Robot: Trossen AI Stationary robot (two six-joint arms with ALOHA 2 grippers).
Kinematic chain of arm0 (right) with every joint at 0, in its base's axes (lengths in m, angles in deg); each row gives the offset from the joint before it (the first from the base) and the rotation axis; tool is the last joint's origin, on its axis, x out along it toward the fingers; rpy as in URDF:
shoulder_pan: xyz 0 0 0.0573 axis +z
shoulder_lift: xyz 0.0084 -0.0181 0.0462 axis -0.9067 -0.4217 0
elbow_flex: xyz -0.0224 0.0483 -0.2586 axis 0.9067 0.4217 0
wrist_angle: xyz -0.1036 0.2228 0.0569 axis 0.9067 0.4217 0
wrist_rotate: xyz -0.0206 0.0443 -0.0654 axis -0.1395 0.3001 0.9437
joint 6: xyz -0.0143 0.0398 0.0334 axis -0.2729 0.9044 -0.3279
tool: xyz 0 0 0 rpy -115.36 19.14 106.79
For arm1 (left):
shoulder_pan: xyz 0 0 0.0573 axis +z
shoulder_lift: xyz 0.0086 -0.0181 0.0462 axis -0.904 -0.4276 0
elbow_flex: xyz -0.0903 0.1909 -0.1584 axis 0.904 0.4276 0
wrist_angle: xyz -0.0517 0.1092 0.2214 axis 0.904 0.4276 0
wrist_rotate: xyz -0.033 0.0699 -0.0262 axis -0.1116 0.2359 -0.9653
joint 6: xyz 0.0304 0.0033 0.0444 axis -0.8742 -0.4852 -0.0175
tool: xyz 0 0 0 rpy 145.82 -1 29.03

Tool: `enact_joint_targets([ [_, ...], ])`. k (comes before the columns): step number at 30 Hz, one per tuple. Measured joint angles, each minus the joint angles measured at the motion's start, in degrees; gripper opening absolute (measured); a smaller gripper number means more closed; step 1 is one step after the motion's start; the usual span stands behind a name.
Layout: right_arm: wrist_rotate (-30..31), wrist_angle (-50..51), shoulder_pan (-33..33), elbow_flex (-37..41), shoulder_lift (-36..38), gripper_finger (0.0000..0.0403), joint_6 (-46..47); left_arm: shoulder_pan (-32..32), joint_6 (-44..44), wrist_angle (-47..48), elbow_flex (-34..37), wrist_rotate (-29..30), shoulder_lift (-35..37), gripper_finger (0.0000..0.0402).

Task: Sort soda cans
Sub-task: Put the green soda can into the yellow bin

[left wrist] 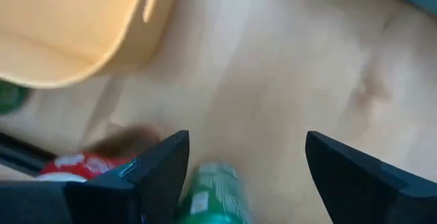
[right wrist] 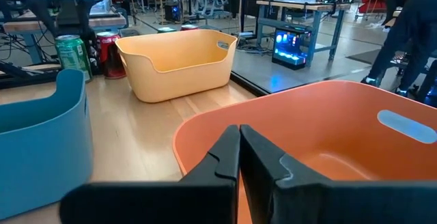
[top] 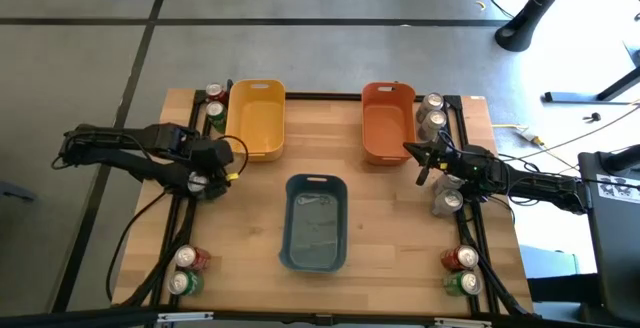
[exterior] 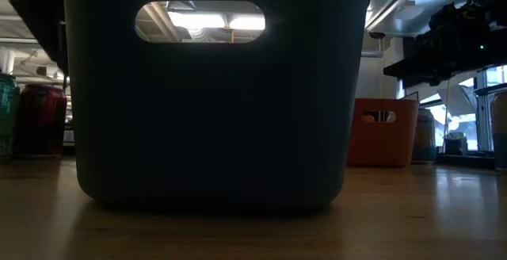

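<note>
Before me lay the wooden table (top: 390, 218), its top pale and bare between three plastic bins. The yellow bin (top: 257, 118) sat near the far edge toward the left corner, and the orange bin (top: 388, 121) sat near the far edge toward the right corner, well apart from it. The blue bin (top: 315, 222) stood midway across the table, closer to the near edge. Beyond the far edge I saw grey floor (top: 320, 58) and workbenches (right wrist: 307, 5).

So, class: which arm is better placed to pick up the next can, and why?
Probably the left. The left gripper is open over a green can near the table's left edge, while the right gripper is shut by the orange bin, holding nothing.
</note>
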Motion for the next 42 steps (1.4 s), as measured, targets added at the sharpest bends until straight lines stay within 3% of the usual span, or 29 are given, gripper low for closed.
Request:
enact_joint_targets([
  [5, 0.0, 0.0, 0.0, 0.0, 0.0, 0.0012, 0.0, 0.0, -0.1, 0.2, 0.0, 2.3, -2.9, 0.0295],
  [12, 0.0, 0.0, 0.0, 0.0, 0.0, 0.0012, -0.1, 0.0, 1.0, -4.4, -0.1, 3.0, -6.9, 0.0370],
  [16, 0.0, 0.4, 0.0, 0.0, 0.0, 0.0012, -0.3, 0.4, 2.6, 0.3, -2.6, 1.6, -7.7, 0.0397],
  [22, 0.0, 1.0, 0.0, 0.0, 0.0, 0.0012, -0.1, -0.8, 9.0, 11.1, -7.7, -0.6, -7.3, 0.0394],
  [29, 0.0, 0.9, 0.0, 0.0, 0.0, 0.0012, 0.1, -3.5, 10.5, 16.6, -8.0, -1.2, -7.1, 0.0396],
  [42, 0.0, 2.7, 0.0, 0.0, 0.0, 0.0012, 0.1, -5.0, 9.8, 17.5, 1.0, -3.1, -1.5, 0.0390],
])
